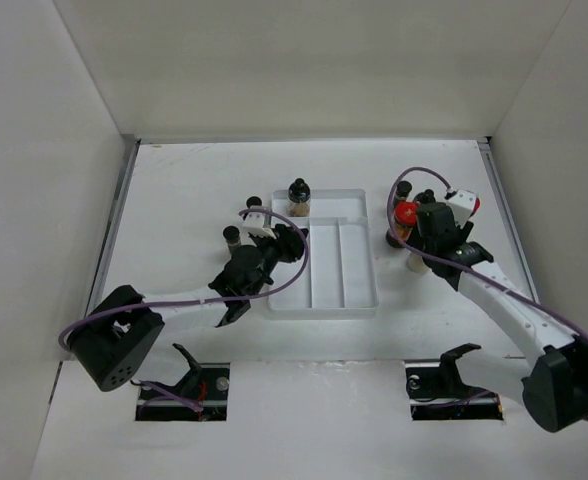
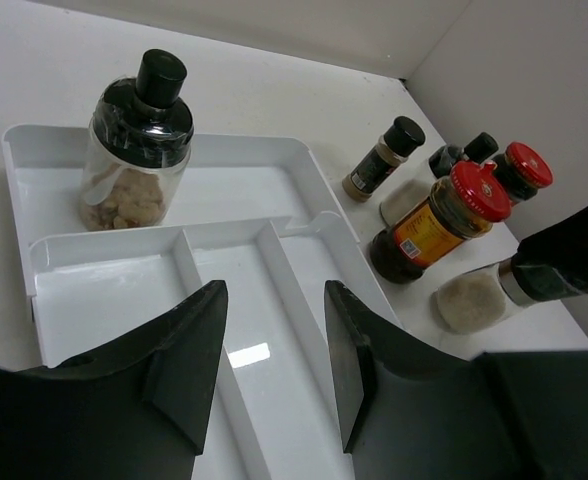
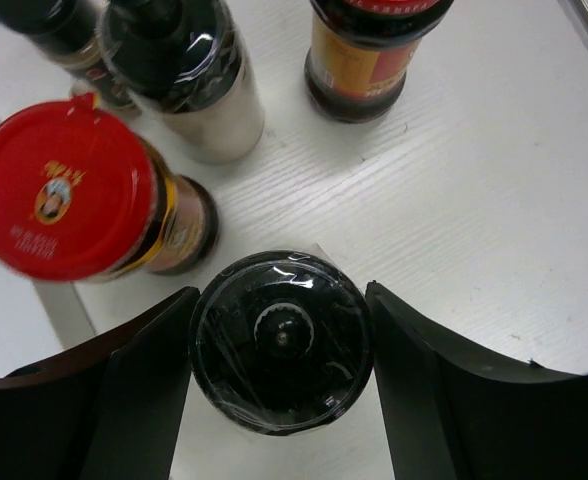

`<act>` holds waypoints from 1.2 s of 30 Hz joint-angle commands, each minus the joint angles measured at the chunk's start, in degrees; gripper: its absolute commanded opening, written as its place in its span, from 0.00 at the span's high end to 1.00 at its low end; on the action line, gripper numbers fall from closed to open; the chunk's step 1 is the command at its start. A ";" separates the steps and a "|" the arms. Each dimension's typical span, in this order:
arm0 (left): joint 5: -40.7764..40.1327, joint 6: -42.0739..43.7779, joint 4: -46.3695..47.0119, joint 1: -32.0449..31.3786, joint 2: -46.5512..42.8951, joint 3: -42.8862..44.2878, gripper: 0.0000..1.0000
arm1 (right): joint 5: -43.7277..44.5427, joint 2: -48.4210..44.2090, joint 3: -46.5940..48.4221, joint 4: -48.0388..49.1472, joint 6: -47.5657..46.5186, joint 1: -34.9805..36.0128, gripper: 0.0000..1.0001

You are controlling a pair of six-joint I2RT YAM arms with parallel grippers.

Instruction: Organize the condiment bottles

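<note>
My right gripper (image 3: pixel 281 292) is shut on the black lid of a shaker (image 3: pixel 281 345) that stands on the table; this shaker also shows in the left wrist view (image 2: pixel 469 300). Around it stand a red-capped jar (image 3: pixel 64 190), a black-capped tan shaker (image 3: pixel 189 80) and a dark orange-labelled bottle (image 3: pixel 369 50). This group is right of the white tray (image 1: pixel 372 290), under my right gripper (image 1: pixel 415 245). A black-capped shaker (image 2: pixel 134 150) stands in the tray's back compartment. My left gripper (image 2: pixel 274 300) is open and empty above the tray's front compartments.
Two small black-capped bottles (image 1: pixel 232 237) (image 1: pixel 253 204) stand left of the tray, beside my left gripper (image 1: pixel 264 272). A slim black-capped vial (image 2: pixel 384 160) and a second red-capped jar (image 2: pixel 519 170) stand behind the group. White walls enclose the table.
</note>
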 commanded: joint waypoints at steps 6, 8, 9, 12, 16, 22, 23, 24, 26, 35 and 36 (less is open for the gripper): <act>-0.08 -0.51 5.43 0.65 -1.38 -1.70 0.58 | 3.73 -10.12 9.13 -10.74 3.58 11.28 0.51; -0.69 -0.34 5.78 0.65 -2.08 -2.14 0.58 | 2.69 -8.90 12.38 -10.49 3.40 14.09 0.50; -1.13 -0.25 6.04 0.65 -2.08 -2.32 0.58 | 2.42 -7.07 14.66 -9.79 2.96 16.02 0.50; -2.01 0.01 6.57 0.65 -1.91 -2.67 0.58 | 1.80 -1.62 18.63 -5.14 0.51 18.67 0.49; -2.28 0.28 6.75 0.65 -1.73 -2.84 0.58 | -2.05 7.69 23.63 6.71 -3.80 19.38 0.49; -2.54 0.63 6.75 0.39 -1.03 -2.84 0.58 | -6.89 21.49 32.42 20.09 -8.20 18.77 0.48; -2.54 0.72 6.75 0.39 -1.12 -2.84 0.58 | -7.42 23.87 34.44 20.71 -8.38 18.42 0.48; -2.63 0.72 6.75 0.39 -1.29 -3.02 0.58 | -8.04 26.06 36.20 21.67 -8.73 18.06 0.48; -2.98 0.72 6.75 0.39 -1.47 -3.11 0.58 | -8.57 30.20 39.45 22.65 -8.99 17.71 0.48; -2.81 0.37 6.84 0.30 -0.68 -2.85 0.58 | -8.92 40.14 44.92 24.58 -9.70 15.43 0.48; -2.72 0.37 6.84 0.30 -0.50 -2.76 0.58 | -9.01 40.76 44.92 24.93 -9.43 15.08 0.48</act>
